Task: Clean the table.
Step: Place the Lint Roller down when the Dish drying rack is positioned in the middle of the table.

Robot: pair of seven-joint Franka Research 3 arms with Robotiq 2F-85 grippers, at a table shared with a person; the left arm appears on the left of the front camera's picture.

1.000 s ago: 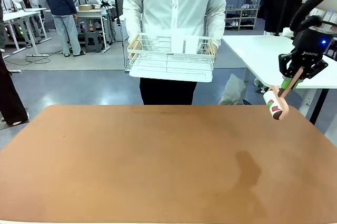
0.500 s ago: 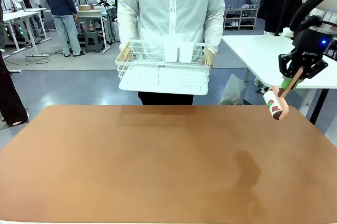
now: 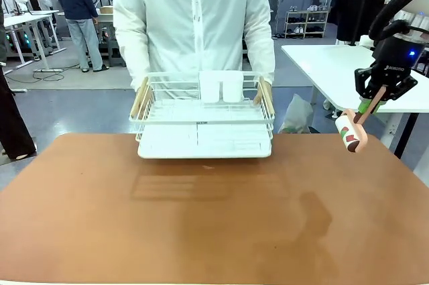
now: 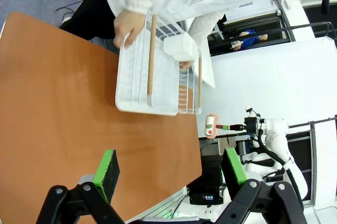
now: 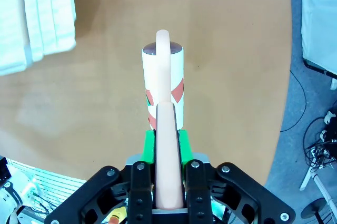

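Right gripper (image 3: 371, 106) clamps a cylindrical lint roller's (image 3: 350, 133) smooth pink handle above the matte table (image 3: 214, 218)

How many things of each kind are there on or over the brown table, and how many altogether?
White wire rack, carried by the person: 1
White cups standing in the rack: 2
Lint roller, held in the right gripper: 1
Total: 4

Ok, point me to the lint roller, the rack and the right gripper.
lint roller (image 3: 351, 135), front view, on its paper roll.
rack (image 3: 201, 141), front view, on its white tray base.
right gripper (image 5: 168, 145), right wrist view, between the pads, shut on the roller's handle.
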